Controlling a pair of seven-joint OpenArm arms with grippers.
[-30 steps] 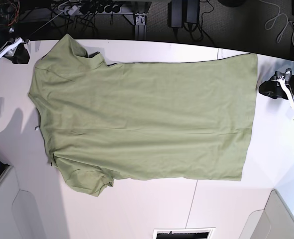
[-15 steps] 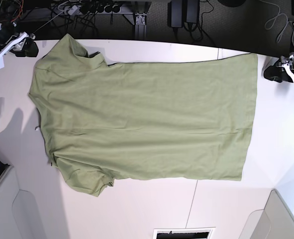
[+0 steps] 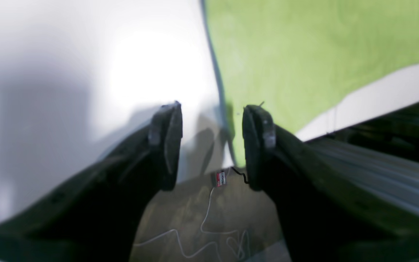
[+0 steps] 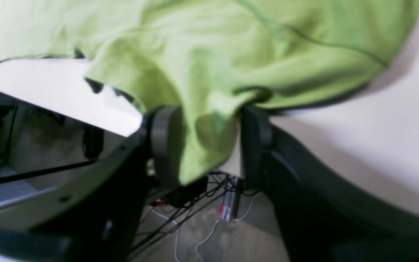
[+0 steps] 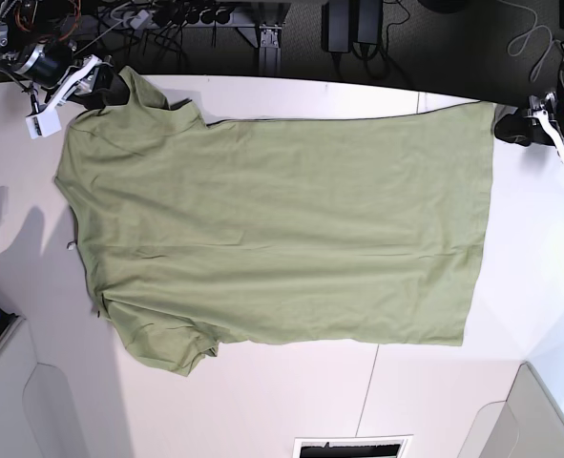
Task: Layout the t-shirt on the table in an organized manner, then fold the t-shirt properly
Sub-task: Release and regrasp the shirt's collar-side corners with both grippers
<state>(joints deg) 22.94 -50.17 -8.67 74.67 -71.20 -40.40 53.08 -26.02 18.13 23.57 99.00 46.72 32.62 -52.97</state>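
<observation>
Cloth fills the middle of the base view: the t-shirt [image 5: 282, 224] lies spread flat on the table [image 5: 262, 401], its long axis running left to right across the frame, collar and sleeves toward the left edge and the straight hem toward the right. One sleeve reaches to the upper left of the frame and the other bunches a little at the lower left, so the layout looks nearly done while no fold has been made yet. Each arm stands at an upper corner of the garment, which suits taking the far edge at both ends and carrying it over along the length. In the right wrist view the right gripper [image 4: 206, 145] has its jaws apart with a drooping flap of the upper sleeve hanging between them over the table's edge; the cloth seems to brush the fingers [image 4: 166, 145] but is not pinched. In the left wrist view the left gripper [image 3: 211, 145] is partly open and empty, straddling the line of the hem near the shirt's corner, with cloth only at one side. Both hands look poised to close on their corners.
</observation>
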